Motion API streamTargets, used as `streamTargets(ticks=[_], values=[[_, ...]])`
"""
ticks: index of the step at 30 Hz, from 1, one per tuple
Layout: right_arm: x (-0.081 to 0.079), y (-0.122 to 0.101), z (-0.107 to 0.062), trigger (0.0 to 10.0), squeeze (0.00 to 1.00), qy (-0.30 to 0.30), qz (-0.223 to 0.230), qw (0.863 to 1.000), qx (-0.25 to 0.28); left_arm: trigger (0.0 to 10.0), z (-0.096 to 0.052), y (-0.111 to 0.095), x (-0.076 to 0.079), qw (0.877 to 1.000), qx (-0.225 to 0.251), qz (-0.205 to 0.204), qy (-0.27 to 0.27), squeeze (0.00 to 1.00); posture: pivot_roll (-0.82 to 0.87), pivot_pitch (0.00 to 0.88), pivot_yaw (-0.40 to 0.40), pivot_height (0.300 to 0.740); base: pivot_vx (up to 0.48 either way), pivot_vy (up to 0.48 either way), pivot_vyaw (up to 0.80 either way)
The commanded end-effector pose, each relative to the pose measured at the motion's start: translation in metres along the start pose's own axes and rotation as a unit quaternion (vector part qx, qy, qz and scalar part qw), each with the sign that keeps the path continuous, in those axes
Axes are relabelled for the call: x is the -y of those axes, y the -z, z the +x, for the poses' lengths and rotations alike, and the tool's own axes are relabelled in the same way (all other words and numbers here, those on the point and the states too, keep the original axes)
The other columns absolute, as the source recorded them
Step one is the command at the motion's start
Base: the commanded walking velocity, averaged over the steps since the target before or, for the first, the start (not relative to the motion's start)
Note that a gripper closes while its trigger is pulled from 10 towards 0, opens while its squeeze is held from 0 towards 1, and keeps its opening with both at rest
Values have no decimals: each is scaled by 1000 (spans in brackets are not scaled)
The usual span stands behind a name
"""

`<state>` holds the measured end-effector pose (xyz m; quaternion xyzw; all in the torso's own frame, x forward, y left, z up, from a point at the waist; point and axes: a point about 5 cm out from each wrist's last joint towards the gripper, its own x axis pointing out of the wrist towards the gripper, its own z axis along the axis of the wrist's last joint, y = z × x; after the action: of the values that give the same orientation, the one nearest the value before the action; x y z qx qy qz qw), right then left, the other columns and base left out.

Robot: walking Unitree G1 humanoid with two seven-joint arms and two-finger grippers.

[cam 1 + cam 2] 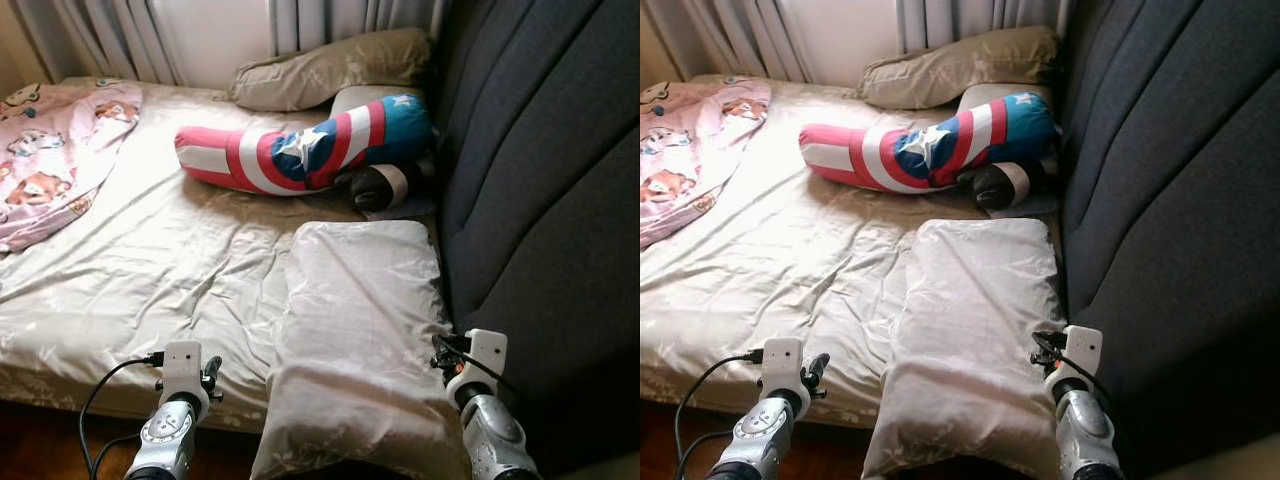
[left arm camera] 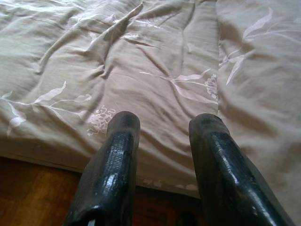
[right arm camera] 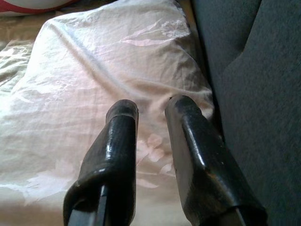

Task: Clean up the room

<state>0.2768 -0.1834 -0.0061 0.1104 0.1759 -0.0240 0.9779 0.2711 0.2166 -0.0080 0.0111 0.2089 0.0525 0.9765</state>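
your target is the pale cream satin pillow with the faint leaf print (image 1: 355, 340), lying lengthwise against the dark grey padded headboard (image 1: 560, 200), its near end hanging over the bed's edge. that overhang is likely why both arms are up here: it looks out of place, and a grip from each side would let you slide it back.

right gripper (image 3: 149, 113) hovers just over the pillow's headboard-side edge, fingers (image 3: 120, 136) parted with a modest gap, nothing between them. the pillow is directly ahead of and under those tips, the headboard just beside the outer finger.

left gripper (image 2: 162, 126) is also spread and empty, poised above the wrinkled beige bedsheet with the pale leaf pattern (image 2: 117, 61). the pillow's edge is just off to one side of its tips, so it sits beside the pillow, not over it. brown wooden floor (image 2: 33, 188) shows beneath the fingers, so it's right at the mattress edge.

beyond the jaws, well ahead: one long red, white and blue bolster with a white star (image 1: 300, 150), propped across the bed toward the headboard, with a small dark rounded cushion (image 1: 380, 185) tucked just under its end. behind that, one olive-tan pillow (image 1: 330, 70) by the grey curtains (image 1: 110, 35). far off left, one pink cartoon-print blanket (image 1: 55, 150) lies bunched.

count: three flat pillows, one bolster, one small cushion, one blanket, two grippers.
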Motion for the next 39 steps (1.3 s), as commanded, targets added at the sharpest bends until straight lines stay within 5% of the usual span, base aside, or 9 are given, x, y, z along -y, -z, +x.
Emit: streamTargets(ticks=[1,32,39], values=[[-1,3,0,10000,0,8,6,1000,-10,10000,-4,7,-3,1000,-9,-1,-3,0,45,129,2,740,0,364,0],[-6,16,-4,10000,0,11,13,999,-39,10000,-10,17,-5,1000,-17,-6,-4,0,53,183,12,740,0,374,0],[12,41,-18,10000,0,25,-16,993,-113,10000,-13,29,-3,998,-52,-25,-8,0,57,166,-1,740,0,367,0]])
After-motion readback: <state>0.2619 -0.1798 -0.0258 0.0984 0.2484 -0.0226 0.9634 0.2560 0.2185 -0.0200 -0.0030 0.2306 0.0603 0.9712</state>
